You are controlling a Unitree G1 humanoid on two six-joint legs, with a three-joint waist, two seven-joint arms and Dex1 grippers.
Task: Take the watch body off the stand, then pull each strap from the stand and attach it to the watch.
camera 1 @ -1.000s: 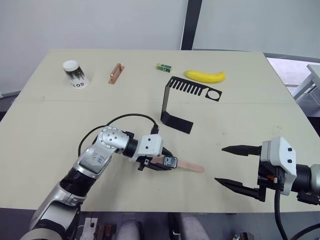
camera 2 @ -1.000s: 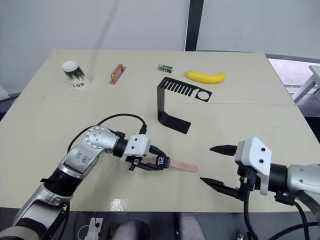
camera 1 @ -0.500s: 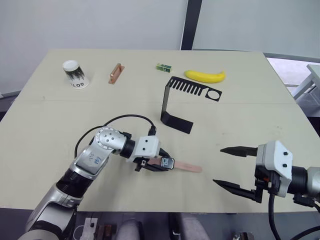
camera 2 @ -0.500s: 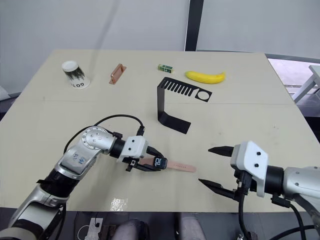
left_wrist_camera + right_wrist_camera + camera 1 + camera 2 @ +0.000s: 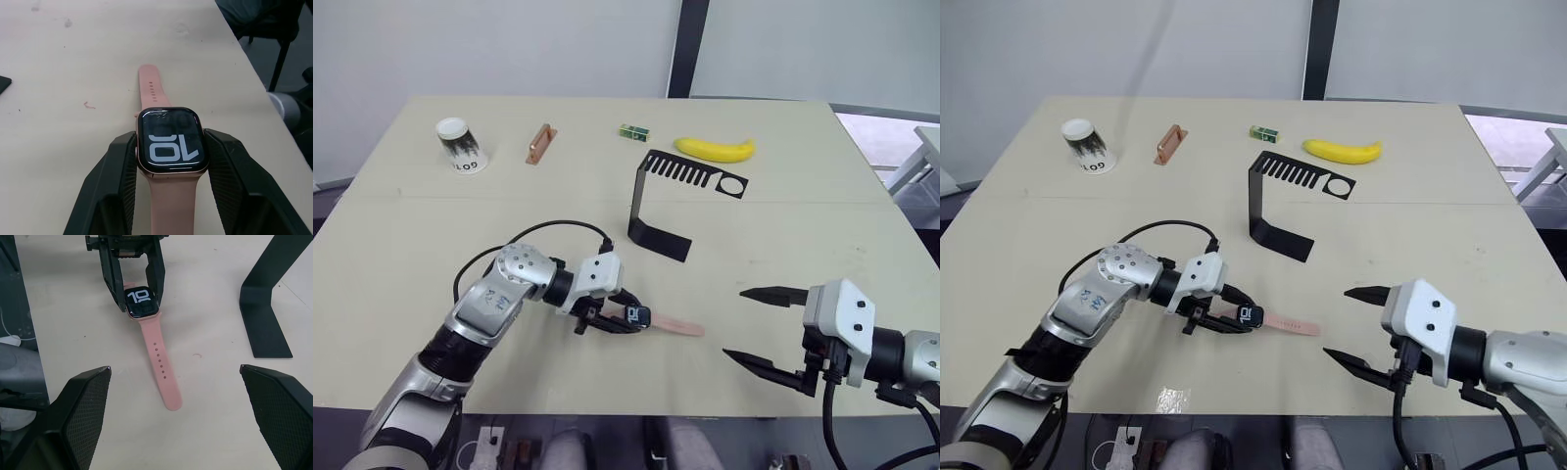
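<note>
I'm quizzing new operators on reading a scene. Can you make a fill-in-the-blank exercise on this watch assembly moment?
1. The left pincer is shut on the ____.
2. The right pincer is ____ and holds nothing.
3. The strap with holes lies flat on the ____.
4. Beyond the stand lies a yellow ____.

Missing words: watch body; open; table; banana
</note>
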